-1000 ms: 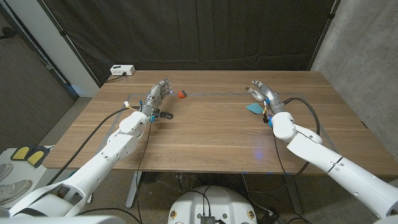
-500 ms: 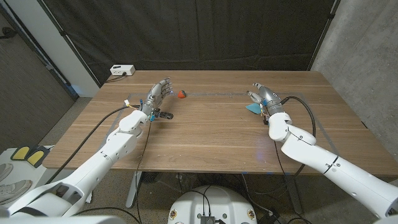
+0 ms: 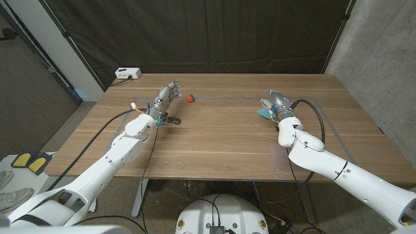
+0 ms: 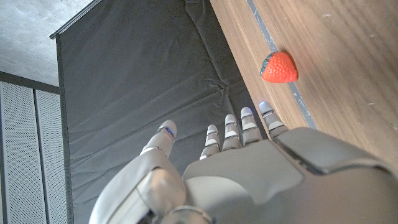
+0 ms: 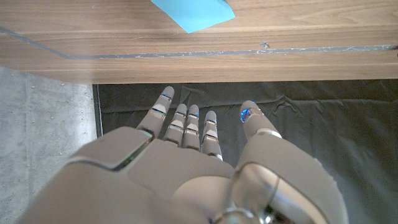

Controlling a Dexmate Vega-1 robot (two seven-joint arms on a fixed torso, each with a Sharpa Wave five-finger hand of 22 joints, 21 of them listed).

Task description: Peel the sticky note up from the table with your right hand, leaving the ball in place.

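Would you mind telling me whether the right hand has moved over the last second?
Yes. The right hand has turned and lowered a little, staying close to the blue sticky note.

We see the sticky note (image 3: 264, 112), a light blue square of paper, lying on the wooden table toward its far right part, turned so that one corner points toward the robot. In the right wrist view the note (image 5: 193, 12) appears flat against the wood, just inside a thin line of tape. The ball (image 3: 190, 98) is a small red thing on the far left-middle of the table, well apart from the note. In the left wrist view the ball (image 4: 279, 67) looks shaped like a strawberry, red with a dark greenish end, and it sits on a strip of tape.
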